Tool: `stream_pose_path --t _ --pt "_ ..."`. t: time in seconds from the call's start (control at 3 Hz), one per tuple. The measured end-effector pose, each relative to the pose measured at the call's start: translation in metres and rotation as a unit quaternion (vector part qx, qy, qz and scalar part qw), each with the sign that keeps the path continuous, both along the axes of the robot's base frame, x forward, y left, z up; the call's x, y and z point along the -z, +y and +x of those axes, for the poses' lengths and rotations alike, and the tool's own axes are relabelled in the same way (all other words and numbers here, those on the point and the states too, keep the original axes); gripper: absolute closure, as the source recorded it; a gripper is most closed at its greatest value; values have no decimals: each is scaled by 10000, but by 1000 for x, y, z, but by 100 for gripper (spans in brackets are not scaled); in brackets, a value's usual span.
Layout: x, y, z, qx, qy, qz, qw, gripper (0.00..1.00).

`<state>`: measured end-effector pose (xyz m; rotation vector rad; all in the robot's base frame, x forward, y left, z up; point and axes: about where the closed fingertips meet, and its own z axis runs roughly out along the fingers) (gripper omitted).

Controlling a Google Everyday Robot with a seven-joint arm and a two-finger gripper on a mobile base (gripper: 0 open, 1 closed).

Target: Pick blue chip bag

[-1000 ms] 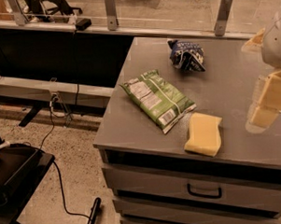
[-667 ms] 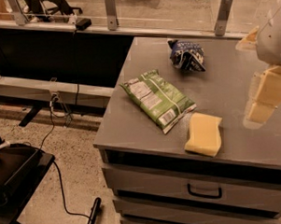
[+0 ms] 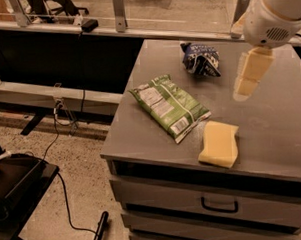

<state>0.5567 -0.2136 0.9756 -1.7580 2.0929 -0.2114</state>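
Blue chip bag (image 3: 201, 59) lies near the hand (image 3: 248, 80), not touching it.

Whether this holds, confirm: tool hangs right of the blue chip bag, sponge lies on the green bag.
No. The camera view shows the sponge on the table beside the green bag, not on it. The tool does hang right of the blue chip bag.
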Motion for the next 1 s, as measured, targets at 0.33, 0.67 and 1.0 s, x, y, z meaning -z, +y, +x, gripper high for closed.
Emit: stream_pose_path --t 0.33,0.67,1.0 --pt "12 -12 59 133 -379 -1 9992 0" --pt "30 -12 112 105 -730 -18 9973 0" --pt "47 -13 153 108 -922 142 9956 0"
